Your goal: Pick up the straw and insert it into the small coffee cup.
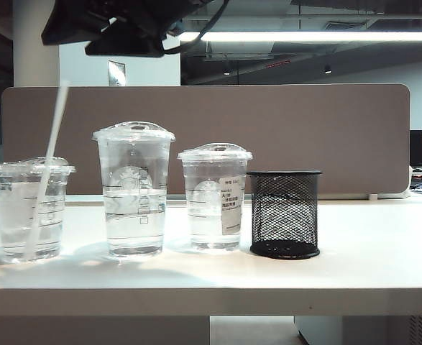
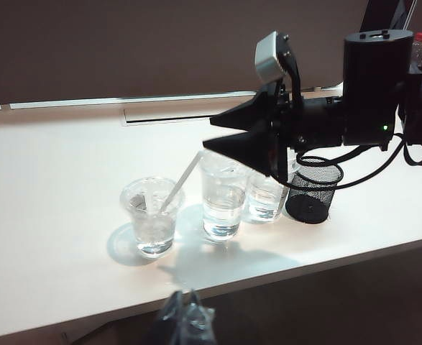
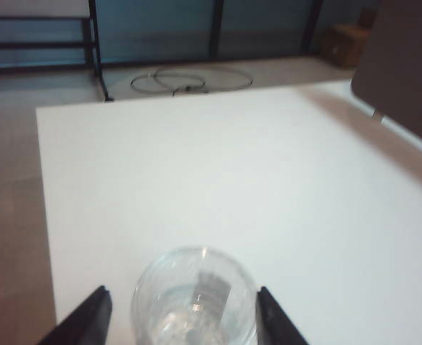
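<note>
The small coffee cup [image 1: 27, 208] stands at the left end of the row, lidded and holding water. The white straw [image 1: 49, 165] stands in it through the lid, leaning, its top well above the rim. In the left wrist view the straw [image 2: 180, 177] rises from the cup [image 2: 152, 215] to just under the right gripper [image 2: 211, 134], which hangs open above it and does not hold it. The right wrist view looks at a slant across the table, with the cup's top low in view between the open right gripper [image 3: 183, 291]. The left gripper [image 2: 185, 316] stays shut off the table's front edge.
A tall clear cup [image 1: 134, 190], a medium clear cup with a white sticker [image 1: 214, 201] and a black mesh holder [image 1: 285, 213] stand in a row to the right of the small cup. A grey partition [image 1: 304, 115] runs behind the table.
</note>
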{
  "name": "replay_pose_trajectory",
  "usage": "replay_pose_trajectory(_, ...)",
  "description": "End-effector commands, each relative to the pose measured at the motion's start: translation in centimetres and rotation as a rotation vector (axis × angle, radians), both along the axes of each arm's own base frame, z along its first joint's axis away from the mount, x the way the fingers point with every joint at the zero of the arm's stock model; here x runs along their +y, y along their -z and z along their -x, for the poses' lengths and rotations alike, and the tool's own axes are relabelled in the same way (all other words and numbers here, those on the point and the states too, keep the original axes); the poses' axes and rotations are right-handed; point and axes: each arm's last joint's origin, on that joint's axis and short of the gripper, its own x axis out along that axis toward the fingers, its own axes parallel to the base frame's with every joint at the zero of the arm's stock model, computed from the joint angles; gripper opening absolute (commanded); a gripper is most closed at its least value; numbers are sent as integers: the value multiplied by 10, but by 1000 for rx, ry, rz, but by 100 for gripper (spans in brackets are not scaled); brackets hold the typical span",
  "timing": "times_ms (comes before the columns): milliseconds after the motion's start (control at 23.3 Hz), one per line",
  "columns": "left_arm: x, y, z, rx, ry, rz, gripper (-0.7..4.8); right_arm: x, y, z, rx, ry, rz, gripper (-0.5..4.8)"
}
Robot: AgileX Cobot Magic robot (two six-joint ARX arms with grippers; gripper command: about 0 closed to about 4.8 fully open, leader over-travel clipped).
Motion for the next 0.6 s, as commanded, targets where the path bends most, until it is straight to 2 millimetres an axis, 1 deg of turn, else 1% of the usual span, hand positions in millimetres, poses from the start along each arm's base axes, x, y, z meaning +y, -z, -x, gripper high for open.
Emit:
replay_pose_trajectory(43,0,0,0,-1,3,-4,-5,-2,-15,1,-53,3,-67,284)
replay_pose_trajectory(86,0,0,0,-1,3,-4,-5,-4,-19,2,-60,10,-75,263)
replay_pose_trajectory(129,0,0,0,-1,3,-4,-6,-6,-23,4,-69,19,-85,221)
replay_pose_trajectory(172,0,0,0,-1,3,-4,-5,-10,-32,6,-86,42,-102,124)
replay_pose_trajectory(215,0,0,0,-1,3,-4,-5,-17,-44,11,-108,66,-128,3)
replay_pose_trajectory(258,0,0,0,-1,3,-4,-5,-27,-62,17,-141,102,-169,-2)
replay_pose_trajectory(344,0,0,0,-1,3,-4,-5,-39,-80,24,-172,138,-210,-2)
replay_pose_trajectory(387,0,0,0,-1,3,-4,-5,-52,-95,32,-193,150,-238,-2)
replay_pose_trajectory(430,0,0,0,-1,3,-4,-5,-60,-103,37,-200,153,-248,-2)
replay_pose_trajectory(473,0,0,0,-1,3,-4,-5,-74,-115,47,-206,156,-256,-2)
replay_pose_trajectory(516,0,0,0,-1,3,-4,-5,-80,-120,52,-208,164,-258,-2)
replay_pose_trajectory(602,0,0,0,-1,3,-4,-5,-109,-130,74,-246,206,-254,-2)
